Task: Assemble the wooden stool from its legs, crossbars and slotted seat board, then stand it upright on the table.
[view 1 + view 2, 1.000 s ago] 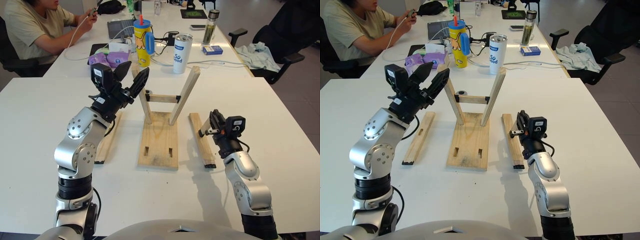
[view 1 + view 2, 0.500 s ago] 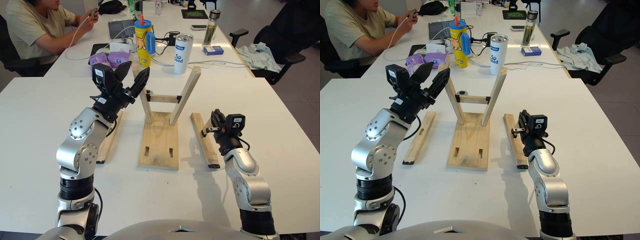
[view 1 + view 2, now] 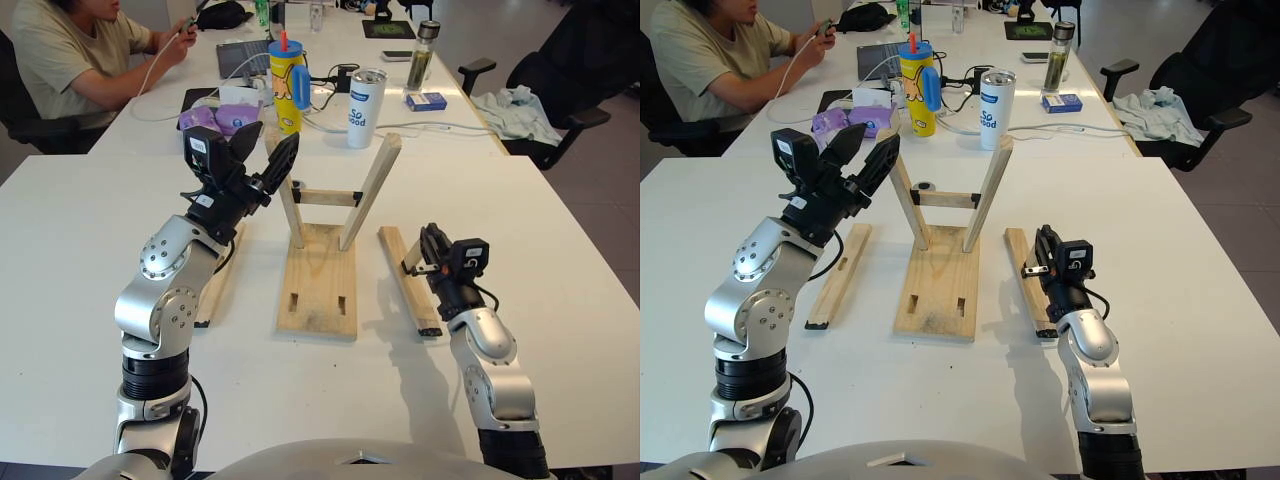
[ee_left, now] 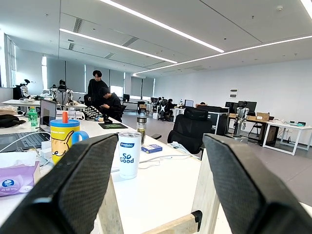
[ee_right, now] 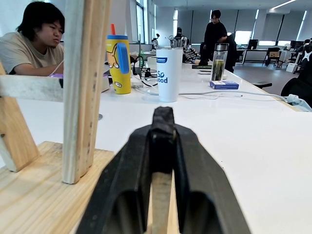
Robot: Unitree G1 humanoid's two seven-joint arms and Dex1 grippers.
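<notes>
Seat board between left plank and right plank, leg frame on it.

This is an open-plan office. Beyond the left pincer, the long white table meets a second one that carries a laptop, a yellow cup, a white tumbler, a bottle and trailing cables. Past the right pincer and out to its far side stands a black swivel chair with a crumpled cloth on its seat. Far behind the left pincer the room runs on under long ceiling light strips, with more desks and another office chair.
</notes>
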